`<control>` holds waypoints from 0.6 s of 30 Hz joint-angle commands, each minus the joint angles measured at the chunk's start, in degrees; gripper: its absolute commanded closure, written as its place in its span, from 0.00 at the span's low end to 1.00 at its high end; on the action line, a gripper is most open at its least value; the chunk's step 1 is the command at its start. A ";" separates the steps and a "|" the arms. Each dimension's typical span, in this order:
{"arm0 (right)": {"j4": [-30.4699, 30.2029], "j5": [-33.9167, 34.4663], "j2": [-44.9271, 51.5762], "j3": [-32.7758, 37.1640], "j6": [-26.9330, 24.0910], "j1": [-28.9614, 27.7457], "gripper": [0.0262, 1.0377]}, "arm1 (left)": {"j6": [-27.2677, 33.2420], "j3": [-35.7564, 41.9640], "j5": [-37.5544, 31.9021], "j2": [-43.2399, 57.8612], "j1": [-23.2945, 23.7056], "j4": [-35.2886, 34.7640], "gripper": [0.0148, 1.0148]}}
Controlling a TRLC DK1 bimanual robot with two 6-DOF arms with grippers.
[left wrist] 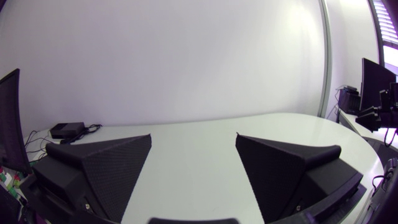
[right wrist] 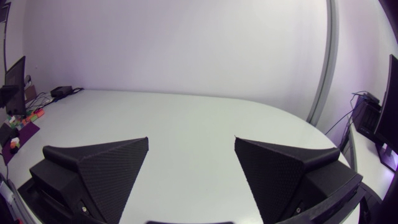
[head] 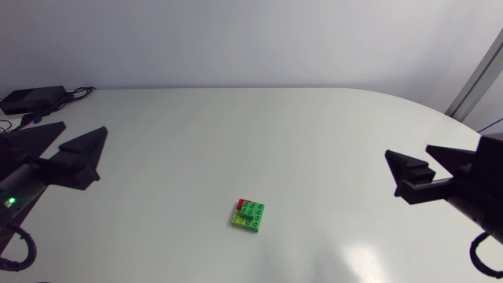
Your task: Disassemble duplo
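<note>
A small duplo stack of green, red and yellow-green bricks lies on the white table, a little in front of the middle. My left gripper hovers at the left side, far from the stack, open with nothing between its fingers. At the right side my right gripper is likewise open and holds nothing. Each wrist view looks across the bare tabletop between its own wide-apart fingers: the left gripper and the right gripper. Neither wrist view shows the stack.
A black box with cables sits at the table's far left corner; the same black box lies ahead of my left gripper. The table's rounded far edge runs close to the wall.
</note>
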 commanded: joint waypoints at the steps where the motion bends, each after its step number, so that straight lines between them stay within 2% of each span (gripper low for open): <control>1: -1.84 -2.56 7.02 2.96 3.04 0.71 0.04 | -0.84 3.60 0.12 9.75 -2.16 -0.57 0.08; 5: -2.63 -6.43 18.98 6.83 3.39 0.80 0.04 | -0.40 9.84 1.88 27.16 -2.25 -0.57 0.11; 7: -3.07 -9.59 25.04 8.06 3.22 0.80 0.04 | -0.40 13.70 5.84 35.42 -1.37 -1.54 0.16; 9: -2.19 -11.61 30.05 8.85 3.04 0.71 0.04 | 0.75 16.52 9.97 42.63 -1.02 -2.15 0.18; 11: -2.19 -16.54 32.69 9.11 2.69 0.71 0.04 | 2.68 18.45 11.73 47.20 -2.07 -1.97 0.18; 13: -1.84 -20.84 34.62 9.20 1.90 0.89 0.04 | 8.66 20.21 13.40 50.62 -4.45 -2.06 0.18; 15: -1.93 -23.21 35.41 9.73 -1.62 2.56 0.04 | 19.91 20.30 13.40 51.85 -9.11 -1.89 0.17; 17: -2.54 -23.65 36.03 11.05 -3.46 3.44 0.04 | 20.78 20.56 13.13 53.52 -12.01 -1.97 0.17; 18: -4.12 -23.65 36.91 12.37 -6.71 4.05 0.04 | 21.66 21.70 12.87 54.84 -12.97 -4.08 0.16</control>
